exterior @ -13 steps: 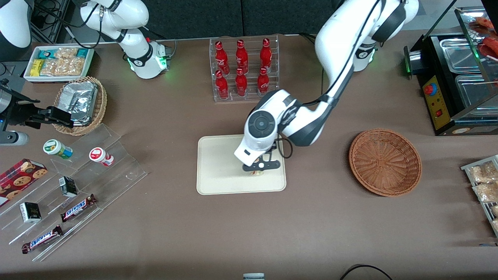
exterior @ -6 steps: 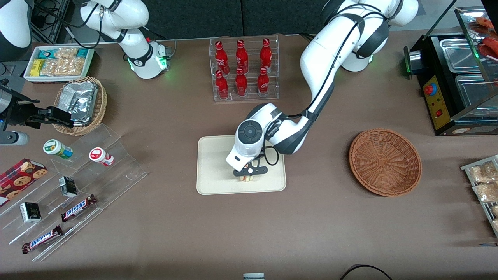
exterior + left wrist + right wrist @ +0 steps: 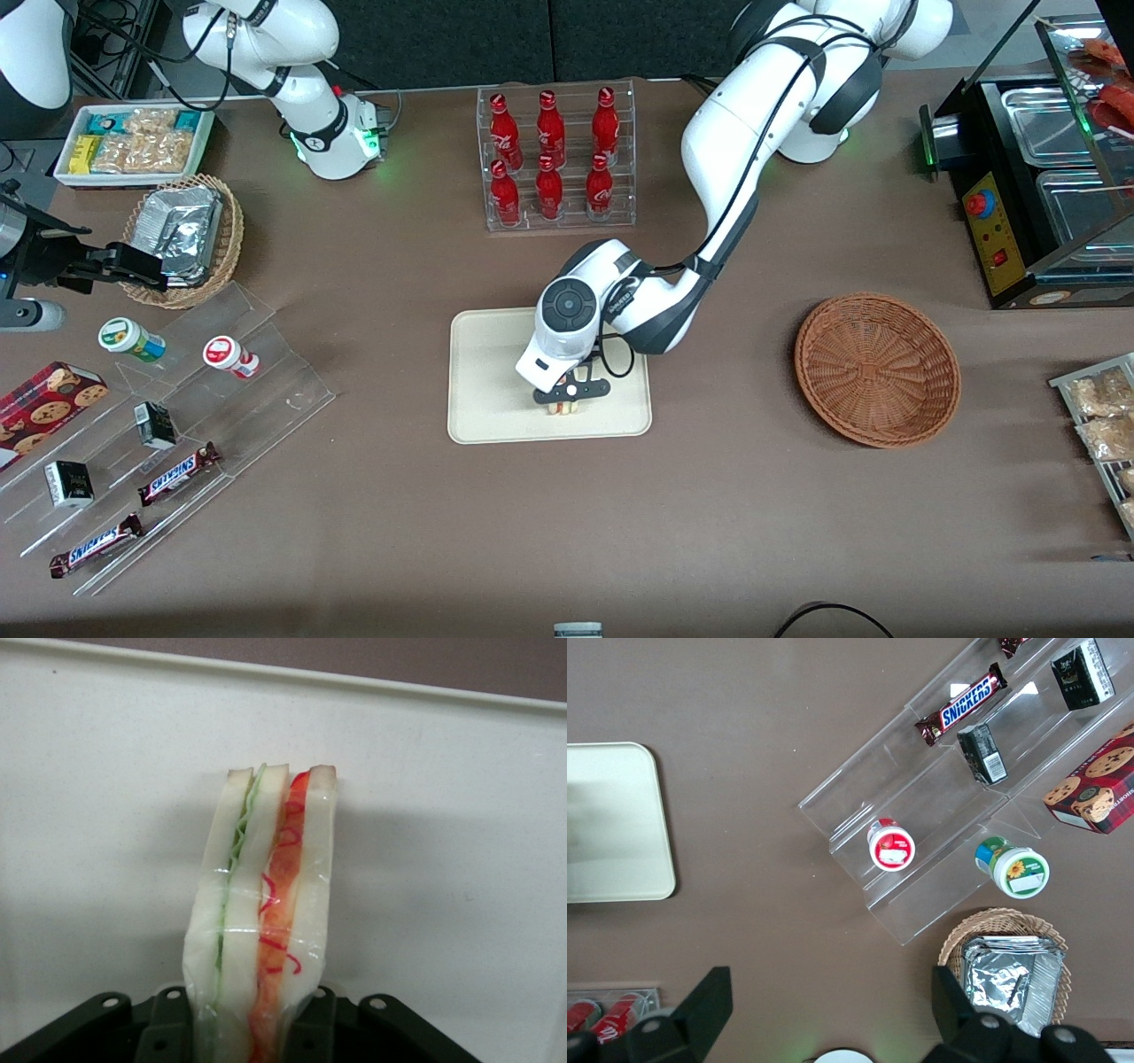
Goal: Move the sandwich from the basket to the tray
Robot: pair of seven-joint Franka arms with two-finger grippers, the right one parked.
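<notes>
Pincer [image 3: 567, 400] of mine is clamped on the sandwich [image 3: 262, 921], low over the tray [image 3: 487, 416]; its long axis runs straight out from my fingers, toward six o'clock from the front camera.

Even overhead light with soft shadows; the gripper [image 3: 567, 399] over the tray [image 3: 483, 416]; wrist-view sandwich [image 3: 261, 921] sharp, its near end perhaps slightly blurred.

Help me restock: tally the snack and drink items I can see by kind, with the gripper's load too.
Red soda bottles: 6
Snickers bars: 2
Small dark boxes: 2
Round tubs: 2
Cookie box: 1
Sandwich, held by the gripper over the tray: 1
Total: 14
</notes>
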